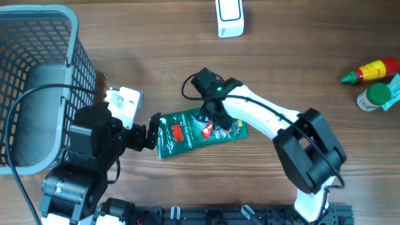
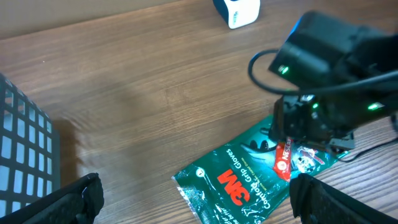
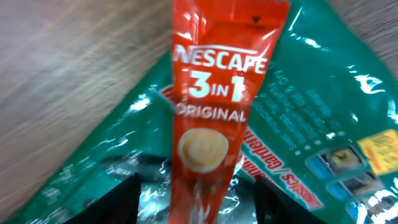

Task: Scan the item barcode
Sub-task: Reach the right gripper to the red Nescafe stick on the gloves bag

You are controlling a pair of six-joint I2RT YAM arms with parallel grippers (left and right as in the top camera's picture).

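A red Nescafe 3 in 1 sachet (image 3: 214,106) lies on top of a green 3M gloves pack (image 3: 311,93) in the middle of the table. My right gripper (image 3: 196,199) is down over the sachet, one finger on each side, with a gap showing on both sides. From overhead the right gripper (image 1: 209,115) covers most of the sachet (image 1: 209,130). My left gripper (image 2: 196,199) hangs wide open just left of the pack (image 2: 249,180), with the pack's corner showing between its fingers. No barcode is visible.
A white box-shaped device (image 1: 229,17) stands at the table's far edge. A grey wire basket (image 1: 37,87) fills the left side. A red sauce bottle (image 1: 372,70) and a green-capped jar (image 1: 375,97) lie at the far right.
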